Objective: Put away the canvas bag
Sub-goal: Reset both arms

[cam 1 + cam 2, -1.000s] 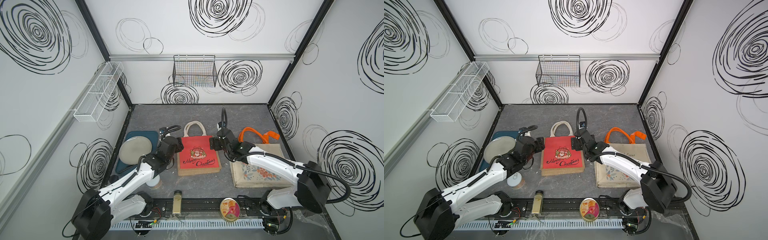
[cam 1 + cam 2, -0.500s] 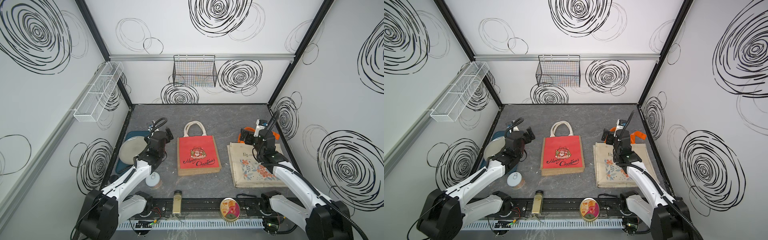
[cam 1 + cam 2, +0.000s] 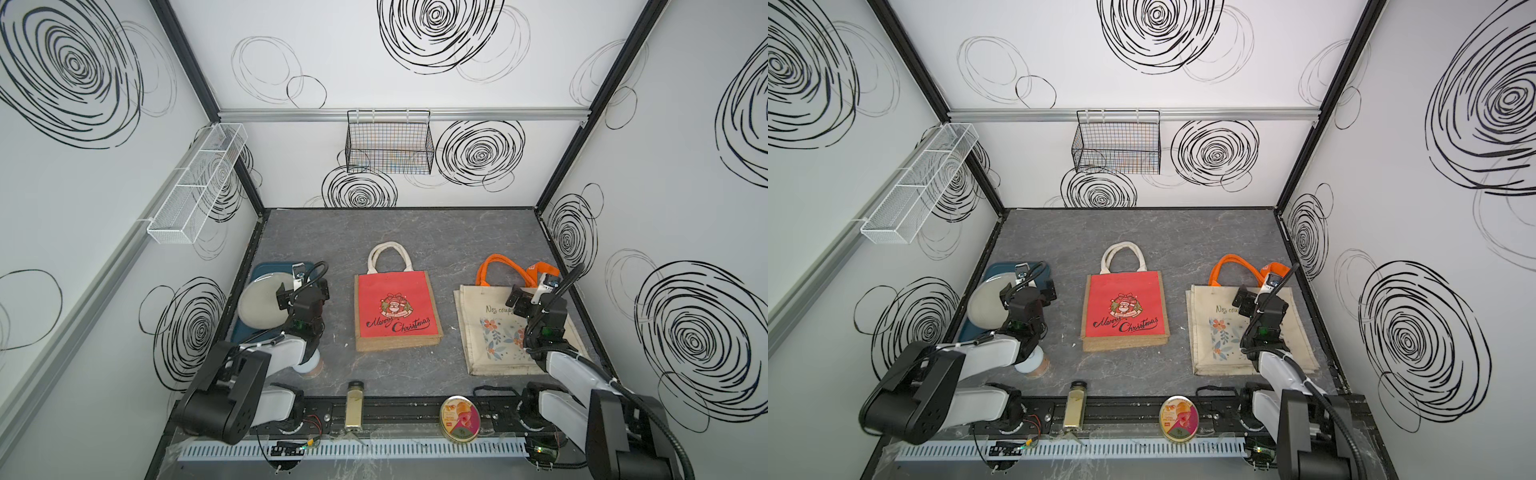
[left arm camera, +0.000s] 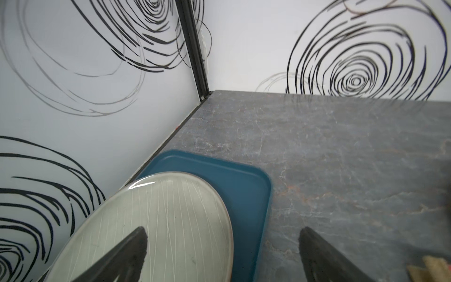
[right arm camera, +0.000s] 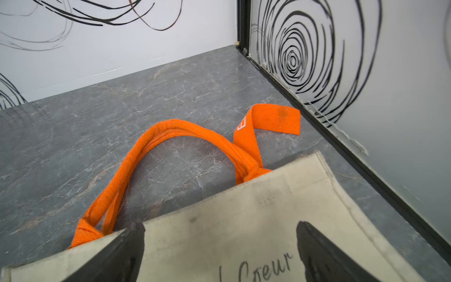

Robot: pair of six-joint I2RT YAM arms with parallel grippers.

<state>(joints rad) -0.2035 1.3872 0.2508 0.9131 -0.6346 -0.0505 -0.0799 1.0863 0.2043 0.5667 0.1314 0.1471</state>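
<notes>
A red Christmas tote bag (image 3: 397,307) (image 3: 1125,307) lies flat mid-table, handles pointing to the back wall. A beige canvas bag (image 3: 494,332) (image 3: 1217,332) (image 5: 244,207) with orange handles (image 5: 170,136) lies flat to its right. My left gripper (image 3: 302,291) (image 3: 1028,293) (image 4: 222,229) hangs open and holds nothing; it hovers over the right edge of a grey plate, well left of the red bag. My right gripper (image 3: 532,293) (image 3: 1258,293) (image 5: 219,224) is open and holds nothing; it hovers above the beige bag's upper edge near its handles.
The grey plate (image 3: 262,299) rests on a blue tray (image 3: 266,270) by the left wall. A black wire basket (image 3: 388,145) hangs on the back wall, a white mesh shelf (image 3: 199,178) on the left wall. A spice jar (image 3: 354,405) and round tin (image 3: 460,417) lie on the front rail.
Both grippers have pulled away from the red bag's upper corners, the left toward the tray, the right over the beige bag. The red bag stays flat where it was.
</notes>
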